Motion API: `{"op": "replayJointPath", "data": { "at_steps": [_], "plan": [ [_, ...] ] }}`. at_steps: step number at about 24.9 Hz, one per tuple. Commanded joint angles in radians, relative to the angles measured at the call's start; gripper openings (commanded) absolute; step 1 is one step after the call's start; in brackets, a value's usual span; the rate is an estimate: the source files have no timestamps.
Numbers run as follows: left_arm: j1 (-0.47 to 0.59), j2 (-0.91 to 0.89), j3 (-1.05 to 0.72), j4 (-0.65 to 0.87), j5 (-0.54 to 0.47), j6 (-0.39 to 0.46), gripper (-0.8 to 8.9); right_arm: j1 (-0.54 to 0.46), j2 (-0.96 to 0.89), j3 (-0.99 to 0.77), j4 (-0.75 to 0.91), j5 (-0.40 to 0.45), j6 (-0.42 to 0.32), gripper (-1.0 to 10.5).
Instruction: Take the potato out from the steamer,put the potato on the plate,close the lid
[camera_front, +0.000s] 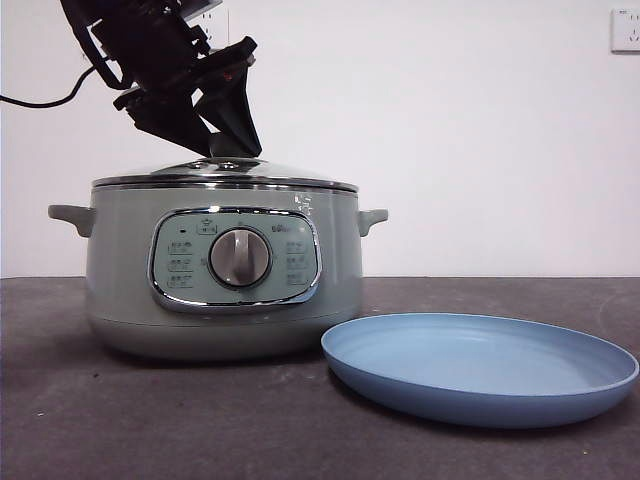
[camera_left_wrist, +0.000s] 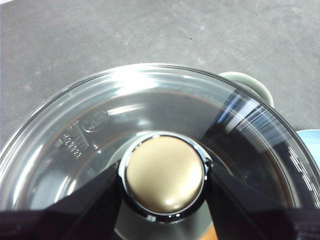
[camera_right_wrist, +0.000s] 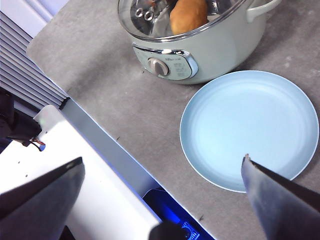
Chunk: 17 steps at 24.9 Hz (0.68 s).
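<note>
The sage-green steamer (camera_front: 120, 290) stands on the dark table with its glass lid (camera_front: 290, 180) resting on it. My left gripper (camera_front: 228, 150) comes down from the upper left onto the lid's top. In the left wrist view its black jaws press both sides of the round knob (camera_left_wrist: 164, 174). Through the glass, the right wrist view shows the orange-brown potato (camera_right_wrist: 189, 15) inside the pot. The light blue plate (camera_front: 480, 370) lies empty just right of the steamer. My right gripper (camera_right_wrist: 162, 167) hangs open high above the plate's (camera_right_wrist: 250, 125) near side.
A white platform (camera_right_wrist: 75, 200) with a blue-lit box (camera_right_wrist: 170, 212) borders the table's edge below the right arm. One steamer handle (camera_left_wrist: 247, 82) juts out toward the plate. A wall socket (camera_front: 625, 30) sits at the far upper right.
</note>
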Motion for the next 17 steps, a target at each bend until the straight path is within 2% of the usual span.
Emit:
{"op": "replayJointPath", "data": {
  "at_steps": [1,5,9,13,17],
  "plan": [
    [-0.003,-0.065,-0.001,0.005,0.02,-0.004,-0.09,0.002,0.008,0.002,0.004,0.003,0.003,6.6],
    [0.006,-0.179,-0.001,-0.013,0.011,-0.004,-0.09,0.002,0.04,0.002,0.029,0.002,0.015,6.6],
    [0.021,-0.349,-0.001,-0.126,-0.041,-0.004,-0.09,0.028,0.098,0.002,0.161,-0.001,0.088,6.6],
    [0.037,-0.54,-0.001,-0.284,-0.091,-0.012,-0.09,0.14,0.213,0.005,0.348,0.007,0.18,6.6],
    [0.036,-0.666,-0.001,-0.406,-0.136,-0.027,-0.09,0.237,0.346,0.053,0.416,0.08,0.193,6.6]
  ]
}}
